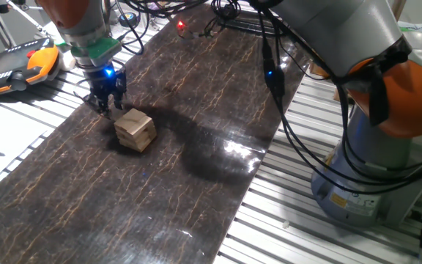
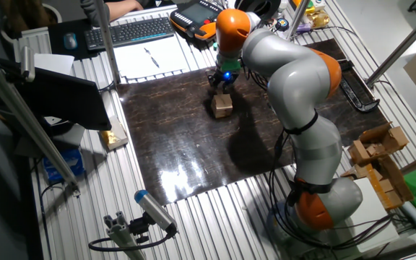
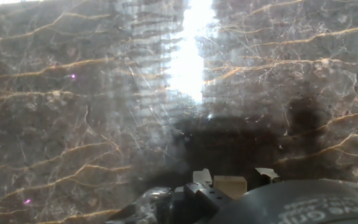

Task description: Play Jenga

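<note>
The Jenga stack (image 1: 135,129), a small cube of pale tan wooden blocks, stands on the dark marble mat (image 1: 160,183); it also shows in the other fixed view (image 2: 222,105). My gripper (image 1: 106,104) hangs just left of and behind the stack, fingers pointing down close to the mat; it also shows in the other fixed view (image 2: 219,81). In the hand view the tan top of the stack sits between the two fingertips (image 3: 202,177), low at the bottom edge. The stack itself shows only in part in the hand view.
An orange-and-black teach pendant (image 1: 17,66) and cables lie beyond the mat's far end. A keyboard (image 2: 128,30) and paper are at the back. More wooden pieces (image 2: 378,155) lie at the right. The robot base (image 1: 372,176) stands beside the mat.
</note>
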Motion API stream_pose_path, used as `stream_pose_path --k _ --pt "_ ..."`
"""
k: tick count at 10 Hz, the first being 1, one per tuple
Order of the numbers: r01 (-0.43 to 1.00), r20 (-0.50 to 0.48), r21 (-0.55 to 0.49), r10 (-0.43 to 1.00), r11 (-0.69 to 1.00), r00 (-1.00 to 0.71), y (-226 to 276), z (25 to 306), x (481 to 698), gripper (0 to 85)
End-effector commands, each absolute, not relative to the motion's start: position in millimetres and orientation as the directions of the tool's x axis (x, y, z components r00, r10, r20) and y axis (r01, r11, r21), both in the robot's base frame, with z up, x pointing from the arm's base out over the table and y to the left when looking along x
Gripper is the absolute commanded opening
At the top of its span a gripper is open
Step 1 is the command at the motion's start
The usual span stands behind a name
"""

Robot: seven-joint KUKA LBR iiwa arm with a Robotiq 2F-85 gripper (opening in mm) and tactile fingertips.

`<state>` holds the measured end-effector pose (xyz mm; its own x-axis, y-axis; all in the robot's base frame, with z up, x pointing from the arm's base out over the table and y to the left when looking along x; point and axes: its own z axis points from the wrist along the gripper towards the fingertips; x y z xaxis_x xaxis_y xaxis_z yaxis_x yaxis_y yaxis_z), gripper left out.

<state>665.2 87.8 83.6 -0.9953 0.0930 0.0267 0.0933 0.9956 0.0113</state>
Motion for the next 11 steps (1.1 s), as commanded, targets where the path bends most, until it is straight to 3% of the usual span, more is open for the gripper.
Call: stream_pose_path --k 1,11 --pt "0.097 0.027 0.01 0.097 0.995 -0.995 89.2 82.6 664.1 41.7" --pt "0.09 0.012 -0.01 0.09 0.996 -0.996 90.0 68.3 658.5 42.3"
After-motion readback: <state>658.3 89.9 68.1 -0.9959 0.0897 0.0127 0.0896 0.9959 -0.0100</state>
